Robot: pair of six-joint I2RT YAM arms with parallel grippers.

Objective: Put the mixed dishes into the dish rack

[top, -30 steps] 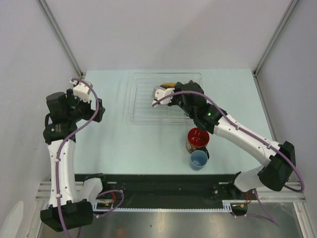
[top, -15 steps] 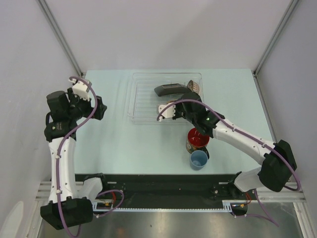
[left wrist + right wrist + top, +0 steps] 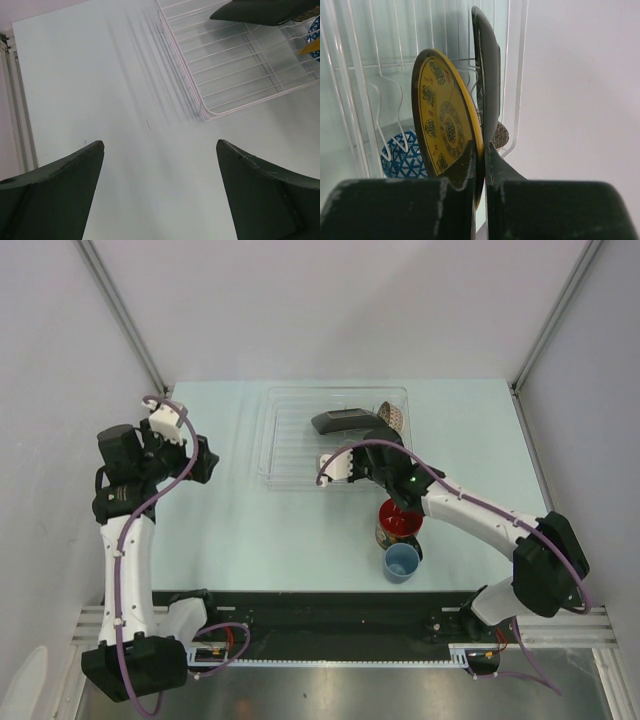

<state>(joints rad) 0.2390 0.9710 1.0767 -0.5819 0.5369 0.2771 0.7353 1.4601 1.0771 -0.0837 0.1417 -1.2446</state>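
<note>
In rack (image 3: 285, 445), saucer (image 3: 442, 125) upright just before plate (image 3: 345, 421); mug (image 3: 399, 520), then cup (image 3: 402, 562), on table (image 3: 230, 530) before rack's right end

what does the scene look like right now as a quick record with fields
in dish rack: black plate and yellow saucer on edge; blue bowl; cream-pink bowl
on table, outside rack: mug, light-blue cup
left pincer: open, over the table
right pincer: shut, gripping the saucer's edge
</note>
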